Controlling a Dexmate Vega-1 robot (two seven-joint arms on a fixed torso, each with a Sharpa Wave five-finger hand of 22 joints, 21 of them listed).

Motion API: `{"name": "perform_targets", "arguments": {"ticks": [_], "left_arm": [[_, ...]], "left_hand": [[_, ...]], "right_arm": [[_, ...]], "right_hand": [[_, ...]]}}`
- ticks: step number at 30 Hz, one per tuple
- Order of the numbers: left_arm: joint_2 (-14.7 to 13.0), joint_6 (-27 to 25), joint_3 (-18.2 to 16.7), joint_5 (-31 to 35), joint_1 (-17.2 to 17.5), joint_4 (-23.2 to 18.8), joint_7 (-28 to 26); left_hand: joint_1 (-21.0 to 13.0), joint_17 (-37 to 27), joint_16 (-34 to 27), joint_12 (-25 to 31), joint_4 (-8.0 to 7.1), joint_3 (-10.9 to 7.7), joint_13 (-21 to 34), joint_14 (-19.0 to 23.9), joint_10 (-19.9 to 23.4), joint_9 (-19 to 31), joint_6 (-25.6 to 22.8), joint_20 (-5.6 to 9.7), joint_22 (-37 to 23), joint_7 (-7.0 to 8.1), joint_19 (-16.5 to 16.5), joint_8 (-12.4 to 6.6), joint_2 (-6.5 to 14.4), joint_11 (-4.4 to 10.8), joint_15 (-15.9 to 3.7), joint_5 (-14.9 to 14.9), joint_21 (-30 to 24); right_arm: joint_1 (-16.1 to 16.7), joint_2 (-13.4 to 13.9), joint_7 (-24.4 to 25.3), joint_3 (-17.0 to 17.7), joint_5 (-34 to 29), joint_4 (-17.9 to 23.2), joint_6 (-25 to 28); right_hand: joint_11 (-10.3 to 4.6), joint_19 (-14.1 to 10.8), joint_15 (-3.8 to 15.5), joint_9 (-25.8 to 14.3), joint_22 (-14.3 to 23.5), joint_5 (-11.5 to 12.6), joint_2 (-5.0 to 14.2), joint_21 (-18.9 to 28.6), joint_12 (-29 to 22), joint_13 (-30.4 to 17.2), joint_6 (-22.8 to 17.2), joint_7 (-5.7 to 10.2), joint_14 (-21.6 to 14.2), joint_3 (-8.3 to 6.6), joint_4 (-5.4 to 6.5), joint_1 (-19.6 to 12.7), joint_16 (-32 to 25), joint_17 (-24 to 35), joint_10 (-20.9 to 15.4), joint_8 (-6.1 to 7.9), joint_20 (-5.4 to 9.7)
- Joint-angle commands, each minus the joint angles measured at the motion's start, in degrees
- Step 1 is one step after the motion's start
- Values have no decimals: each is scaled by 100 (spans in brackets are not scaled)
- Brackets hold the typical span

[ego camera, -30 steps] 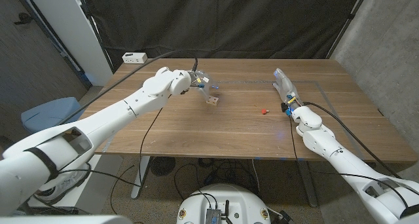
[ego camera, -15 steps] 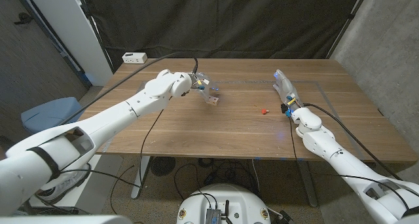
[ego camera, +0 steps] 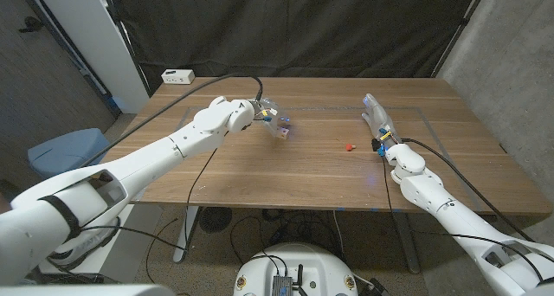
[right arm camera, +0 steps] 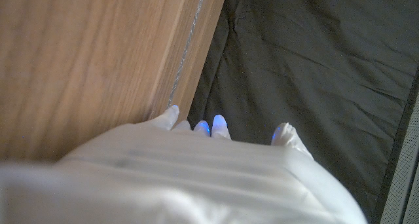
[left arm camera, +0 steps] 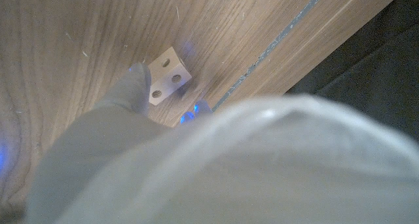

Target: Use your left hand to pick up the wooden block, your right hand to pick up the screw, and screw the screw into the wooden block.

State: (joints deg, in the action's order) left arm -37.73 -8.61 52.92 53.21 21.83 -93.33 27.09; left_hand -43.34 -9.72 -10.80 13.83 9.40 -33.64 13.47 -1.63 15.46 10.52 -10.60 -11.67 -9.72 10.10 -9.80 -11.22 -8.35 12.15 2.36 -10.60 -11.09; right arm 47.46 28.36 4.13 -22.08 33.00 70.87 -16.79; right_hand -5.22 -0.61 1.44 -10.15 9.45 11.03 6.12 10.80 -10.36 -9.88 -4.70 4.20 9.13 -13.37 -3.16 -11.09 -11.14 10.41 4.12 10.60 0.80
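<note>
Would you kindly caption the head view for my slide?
Left hand at the wooden block; red screw lies near the waiting right hand.

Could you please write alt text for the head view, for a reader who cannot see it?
The left hand reaches the wooden block on the table. The right hand stands apart at the right, a small red screw between block and hand.

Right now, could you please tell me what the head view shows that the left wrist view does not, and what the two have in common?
Head view alone: the small red screw lying on the table, the right hand beside it holding nothing, and a white power strip at the far corner. Left wrist view alone: three holes in one face of the pale wooden block. Both: the left hand at the block on the brown wooden table.
</note>
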Motion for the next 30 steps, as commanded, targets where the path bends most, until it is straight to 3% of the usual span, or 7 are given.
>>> {"name": "perform_targets", "arguments": {"ticks": [1,30], "left_arm": [[25,21,67,-8,46,93,-131],[-7,-84,96,199,236,124,-672]], "left_hand": [[-50,-23,-35,39,-24,35,25,31,106,11,-113,-27,-28,21,-160,-41,29,-7,-44,-10,-21],[-97,-23,-82,129,-41,102,69,302,370,16,-377,91,-20,68,22,-89,88,2,-170,8,-37]], "right_arm": [[44,-4,69,2,-21,59,9],[49,-24,115,-43,-60,93,69]], "right_hand": [[-13,-1,3,-17,23,33,13,3,-4,-17,23,5,47,-24,-32,21,21,14,24,2,15],[31,-22,23,-16,23,33,16,7,-8,-16,33,-53,40,-41,-45,30,17,15,25,3,46]]}}
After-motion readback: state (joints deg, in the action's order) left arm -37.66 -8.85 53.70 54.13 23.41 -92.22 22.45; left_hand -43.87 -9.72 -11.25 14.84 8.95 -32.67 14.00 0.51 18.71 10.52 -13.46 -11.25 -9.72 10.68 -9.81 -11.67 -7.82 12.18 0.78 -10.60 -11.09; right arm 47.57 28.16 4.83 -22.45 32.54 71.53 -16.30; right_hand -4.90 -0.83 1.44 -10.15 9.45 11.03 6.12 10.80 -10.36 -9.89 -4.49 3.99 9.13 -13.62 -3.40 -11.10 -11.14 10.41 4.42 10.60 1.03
